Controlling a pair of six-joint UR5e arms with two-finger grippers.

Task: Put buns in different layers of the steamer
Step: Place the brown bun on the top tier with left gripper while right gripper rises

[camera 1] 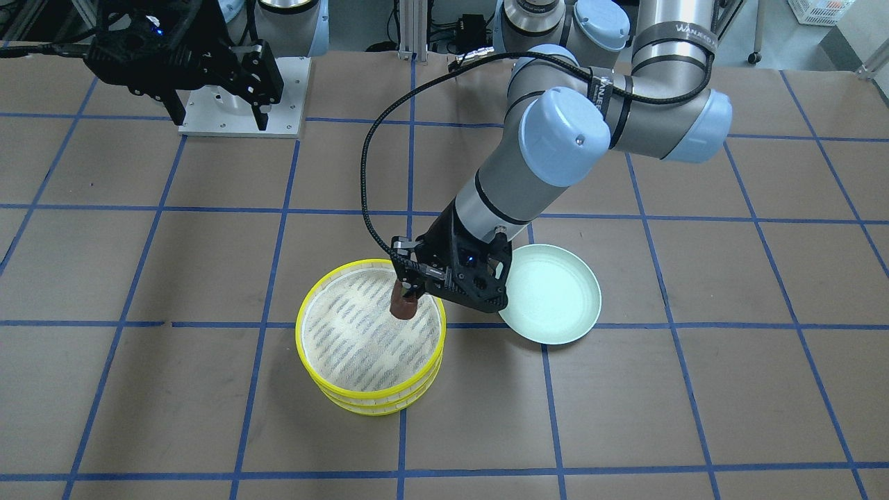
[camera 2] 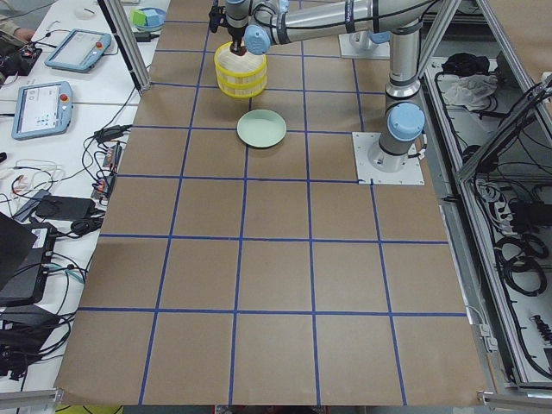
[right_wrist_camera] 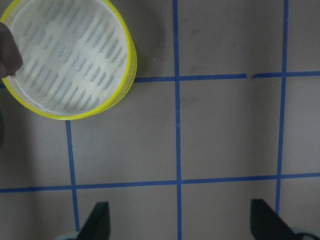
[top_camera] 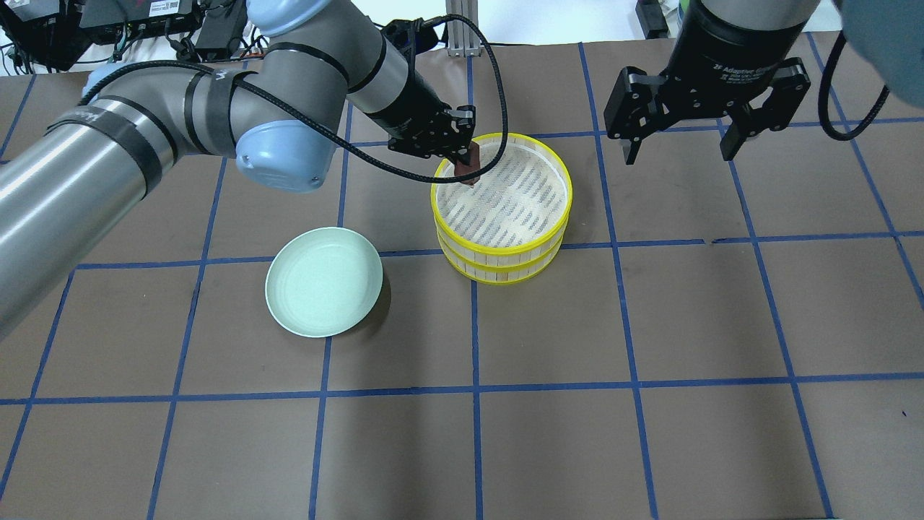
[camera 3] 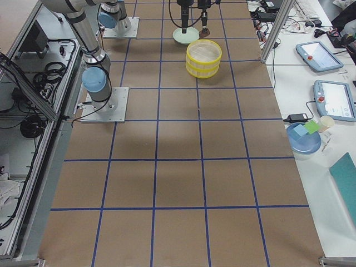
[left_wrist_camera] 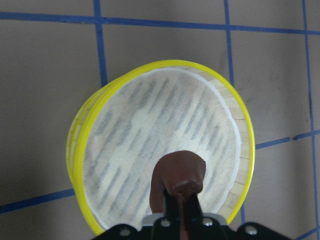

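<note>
Left gripper (camera 1: 410, 290) pinches the dark brown bun (camera 1: 403, 305) end-down well above the upper steamer tray (camera 1: 298, 332). That tray is stacked on the lower tray (camera 1: 378, 410), presumably so each bun takes its own layer; the pale bun shows in no view. Right gripper (top_camera: 678, 153) hangs apart from the stack, fingers spread, holding nothing.

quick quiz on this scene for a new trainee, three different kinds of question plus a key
1. True or false: the left pincer is shut on the brown bun over the stacked steamer trays.
2. What lies on the green plate? A) a white bun B) nothing C) both buns
3. Fill in: the right pincer is ___ (open or shut).
Key: 1 true; 2 B; 3 open.
</note>
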